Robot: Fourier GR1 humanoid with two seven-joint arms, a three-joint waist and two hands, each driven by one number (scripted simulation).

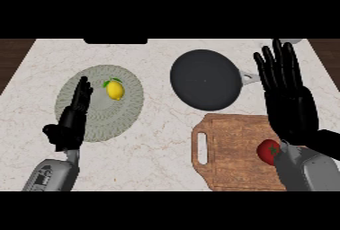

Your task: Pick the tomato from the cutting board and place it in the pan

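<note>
On the tabletop [159, 134] I note my left robot hand [72, 121] at the left, fingers straight and holding nothing, over the edge of a grey plate [129, 105] that carries a lemon [115, 90]. The dark pan [204, 80] sits right of centre. Below it, the tomato [268, 151] lies on the cutting board [232, 152], beside my right robot hand [287, 96], fingers spread wide.

This is a kitchen: a marble desk [166, 148] carries a dark pan [204, 80], a wooden cutting board [232, 152] with a tomato [267, 151], and a plate [100, 103] holding a lemon [115, 90]
</note>
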